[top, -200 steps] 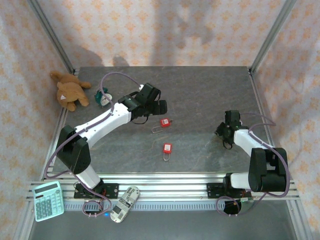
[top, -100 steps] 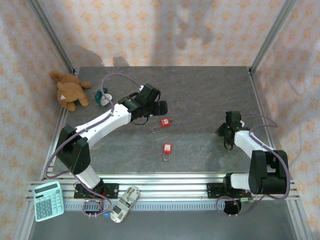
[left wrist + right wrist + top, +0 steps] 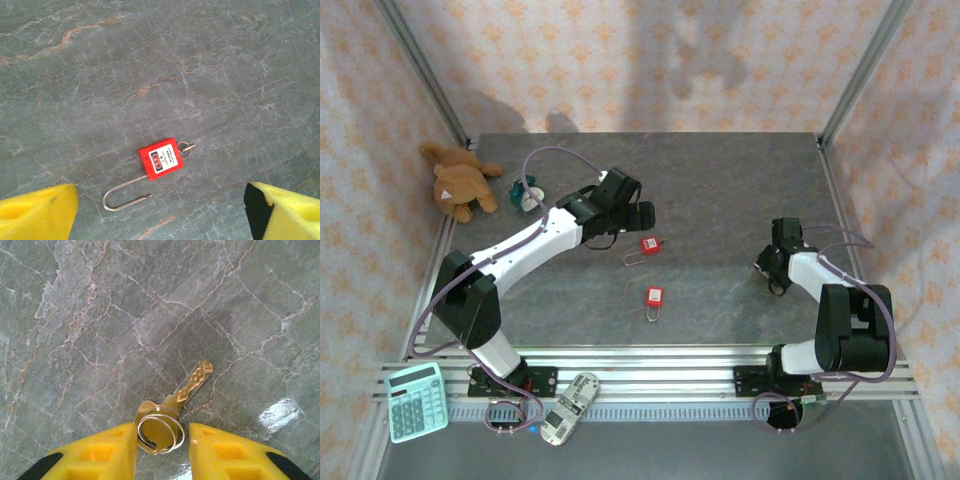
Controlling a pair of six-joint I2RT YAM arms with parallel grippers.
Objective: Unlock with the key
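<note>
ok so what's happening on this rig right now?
Two arms are on an unlock job. The right gripper is down at the table with its fingers either side of the head of a brass key, which lies flat; I cannot tell whether it is pinched. The left gripper hangs open over a red padlock. A second red padlock lies nearer the bases, untouched.

red padlock (image 3: pixel 160 162) | shackle open | on table (image 3: pixel 150 60) | end effector (image 3: pixel 160 207) wide
</note>
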